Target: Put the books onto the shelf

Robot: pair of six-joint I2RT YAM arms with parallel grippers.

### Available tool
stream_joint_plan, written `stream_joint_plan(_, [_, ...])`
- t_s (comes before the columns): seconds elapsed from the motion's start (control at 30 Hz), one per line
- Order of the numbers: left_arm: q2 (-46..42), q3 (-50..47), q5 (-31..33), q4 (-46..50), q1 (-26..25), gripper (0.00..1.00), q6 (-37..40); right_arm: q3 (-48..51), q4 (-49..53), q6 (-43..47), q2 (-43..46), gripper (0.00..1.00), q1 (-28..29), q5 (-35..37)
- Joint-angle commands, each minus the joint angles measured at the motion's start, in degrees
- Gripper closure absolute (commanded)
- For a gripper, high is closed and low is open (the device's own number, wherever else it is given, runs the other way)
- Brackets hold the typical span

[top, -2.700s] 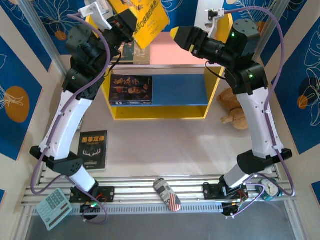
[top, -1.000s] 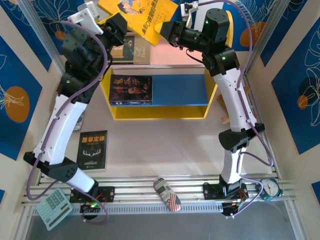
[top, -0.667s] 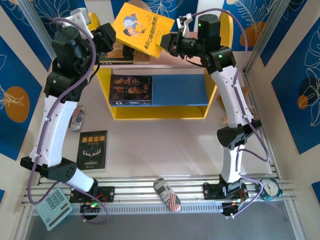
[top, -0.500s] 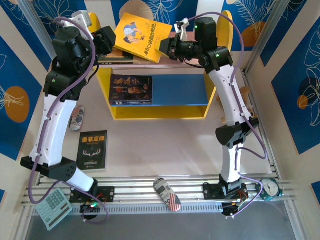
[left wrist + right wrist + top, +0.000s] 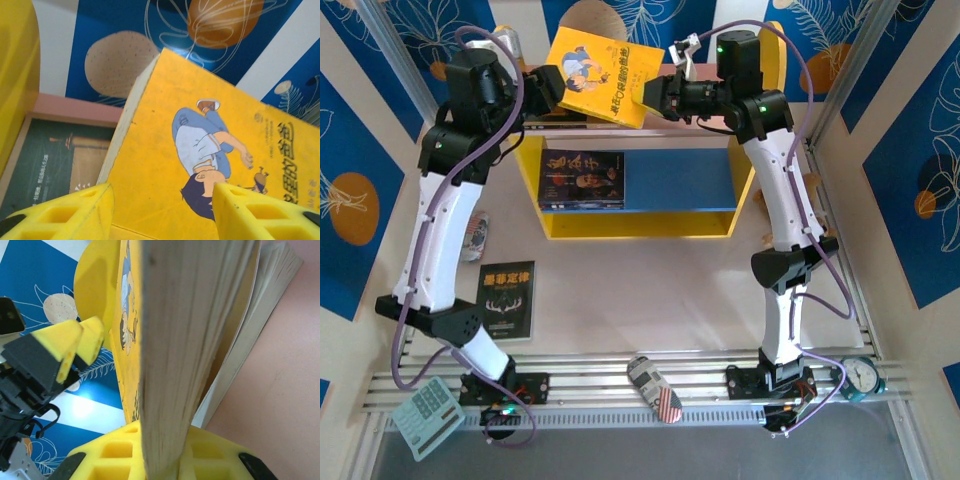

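Left tool (image 5: 160, 205) has spread beside the yellow book (image 5: 605, 75); right wrist shows right tool (image 5: 160, 452) pinching it.

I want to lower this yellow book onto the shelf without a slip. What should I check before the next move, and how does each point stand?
1. Right tool clamps the yellow book: ok, the page edge sits between its fingers.
2. Left tool open: ok, its fingers stand wide apart at the book's other end.
3. Free space on the pink top board: ok, bare pink shows beside the yellow book; a dark book lies at the left end.
4. Yellow book level: not ok, it is tilted.
5. All books shelved: not ok, a black book lies on the table.
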State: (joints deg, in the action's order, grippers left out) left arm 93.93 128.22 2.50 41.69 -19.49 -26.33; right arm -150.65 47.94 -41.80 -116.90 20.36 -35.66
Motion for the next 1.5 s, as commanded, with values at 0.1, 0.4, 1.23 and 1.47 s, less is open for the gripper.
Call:
stream_joint_plan(0.1, [1.2, 2.0, -2.3, 2.9, 0.9, 0.44, 2.6, -2.9, -1.5, 1.3, -0.6, 0.80, -0.7, -3.9])
stream_joint_plan(0.4, [1.0, 1.9, -1.7, 4.9, 0.9, 0.42, 3.6, -3.0, -2.6, -0.2, -1.2, 0.63, -1.5, -3.6])
stream_joint_plan(1.23, [-0.5, 2.0, 0.1, 10.4, 0.9, 0.38, 7.1, -5.8, -5.8, -1.8, -5.5, 0.82, -3.5, -11.8])
stream_joint_plan(1.47, [-0.5, 2.0, 2.0, 12.0, 0.9, 0.37, 7.8, -6.3, -6.3, -2.2, -6.1, 0.81, -3.1, -11.8])
